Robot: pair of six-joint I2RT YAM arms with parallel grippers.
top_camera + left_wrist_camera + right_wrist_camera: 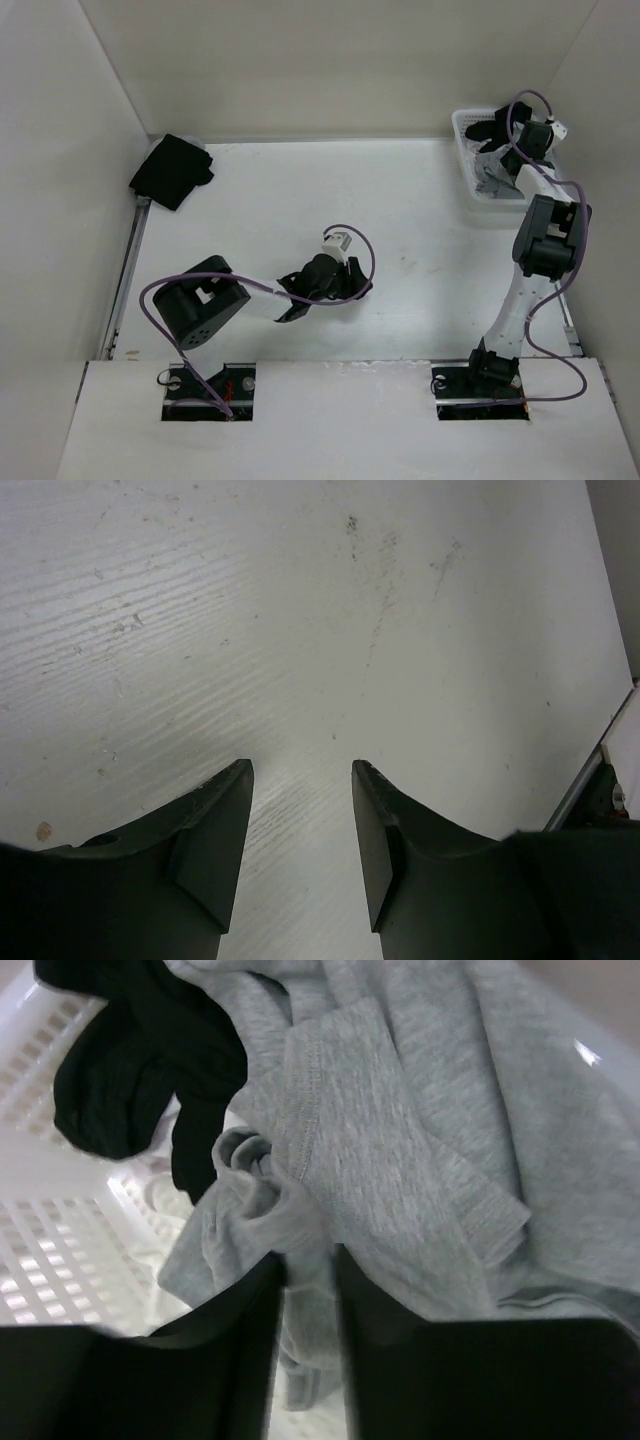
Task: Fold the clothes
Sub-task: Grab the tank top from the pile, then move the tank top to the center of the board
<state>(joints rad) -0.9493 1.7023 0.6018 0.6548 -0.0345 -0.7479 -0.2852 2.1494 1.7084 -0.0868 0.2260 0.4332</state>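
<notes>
Two arms are bolted at the near edge of the white worktop (400, 200), seen from above. The left arm (200, 305) bends toward the middle of the worktop and ends over a bare part of it. The right arm (545, 240) stretches to the far right corner, and its end dips into a white basket (463, 122). In this basket lie the clothes (488, 182), light grey, beside a black cloth (484, 128). One black bundle (170, 172) lies in the far left corner of the worktop, well apart from both arms.

From the left wrist, the left pincer (300, 770) is released. Its two fingers (215, 820) stand apart with nothing between them, and below them is only scratched white surface.

From the right wrist, the clothes fill most of the picture, crumpled inside the basket, whose lattice wall shows at the left. The black cloth lies at the upper left and touches the grey fabric. The right pincer (308, 1260) is clenched on a bunched fold of the clothes, and the fabric fills the narrow gap between its fingers (200, 1370).
</notes>
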